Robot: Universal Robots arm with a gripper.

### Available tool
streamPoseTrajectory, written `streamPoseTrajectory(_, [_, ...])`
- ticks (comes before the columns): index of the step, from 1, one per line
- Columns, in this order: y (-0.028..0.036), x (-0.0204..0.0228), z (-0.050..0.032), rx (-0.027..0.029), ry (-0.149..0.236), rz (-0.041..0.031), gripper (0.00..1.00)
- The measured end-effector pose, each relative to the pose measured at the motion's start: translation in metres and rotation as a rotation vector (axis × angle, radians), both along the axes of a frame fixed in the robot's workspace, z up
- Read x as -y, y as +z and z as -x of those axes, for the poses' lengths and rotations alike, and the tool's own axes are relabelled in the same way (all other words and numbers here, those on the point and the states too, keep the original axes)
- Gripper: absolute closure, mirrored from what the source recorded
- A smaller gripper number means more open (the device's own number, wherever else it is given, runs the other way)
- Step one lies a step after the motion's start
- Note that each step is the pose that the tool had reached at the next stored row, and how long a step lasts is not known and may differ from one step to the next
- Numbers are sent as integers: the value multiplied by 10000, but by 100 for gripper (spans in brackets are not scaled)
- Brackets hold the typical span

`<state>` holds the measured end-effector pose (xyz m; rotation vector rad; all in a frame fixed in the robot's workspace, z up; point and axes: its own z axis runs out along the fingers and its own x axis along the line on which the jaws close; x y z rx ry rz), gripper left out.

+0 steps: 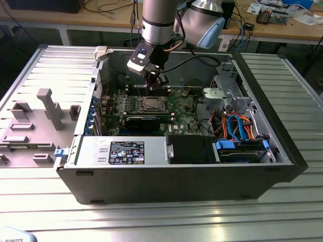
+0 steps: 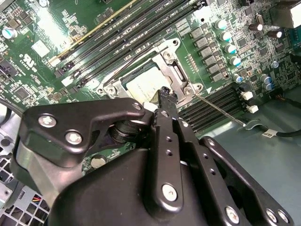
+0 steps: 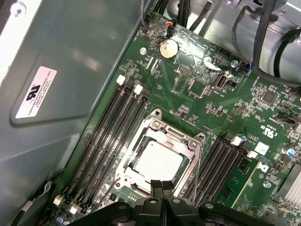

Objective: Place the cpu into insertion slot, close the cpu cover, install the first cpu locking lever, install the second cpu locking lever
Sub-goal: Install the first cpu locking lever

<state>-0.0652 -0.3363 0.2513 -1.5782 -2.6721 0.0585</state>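
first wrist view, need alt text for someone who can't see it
A silver-topped cpu sits in the insertion slot of a green motherboard, with the metal cpu cover lying flat around it. The gripper, its black fingers pressed together, hangs at the socket's edge; long black memory slots run on both sides.

The arm comes down almost vertically, with its grey wrist directly above the gripper, which points straight down. In both wrist views the gripper has its two black fingers pressed together. The tips meet with no gap and nothing is between them. Black linkage bars splay outward behind the fingertips.
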Motion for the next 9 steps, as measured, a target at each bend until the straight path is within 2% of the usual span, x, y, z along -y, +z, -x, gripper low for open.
streamPoseTrajectory(9, [0, 0, 0, 0, 271, 0, 89])
